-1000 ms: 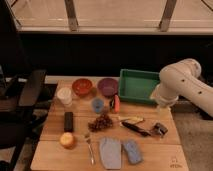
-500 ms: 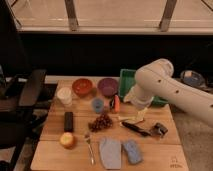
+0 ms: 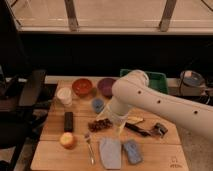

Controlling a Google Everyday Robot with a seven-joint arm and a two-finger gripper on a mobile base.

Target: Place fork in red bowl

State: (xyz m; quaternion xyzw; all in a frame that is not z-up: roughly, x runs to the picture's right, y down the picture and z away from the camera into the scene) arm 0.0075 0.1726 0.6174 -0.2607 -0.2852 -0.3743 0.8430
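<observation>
The fork [image 3: 89,146] is slim and silvery and lies on the wooden table [image 3: 55,155] near its front edge, handle towards me. The red bowl [image 3: 82,86] stands at the back left of the table, next to a purple bowl [image 3: 106,86]. My white arm reaches in from the right and bends down over the middle of the table. My gripper [image 3: 118,130] points down just right of a bunch of dark grapes [image 3: 100,124], right of and behind the fork, well in front of the red bowl. It holds nothing that I can see.
A green tray [image 3: 161,80] is at the back right, partly behind my arm. Also on the table are a white cup [image 3: 64,95], a small blue cup [image 3: 98,105], a black block [image 3: 68,121], an orange fruit [image 3: 67,140], a grey-blue cloth [image 3: 110,151], a blue sponge [image 3: 132,150] and a black-handled utensil [image 3: 145,131]. A black chair [image 3: 20,100] stands at the left.
My arm has swung from the right side of the table leftwards, and the gripper has come over the middle, by the grapes. The objects on the table have not moved.
</observation>
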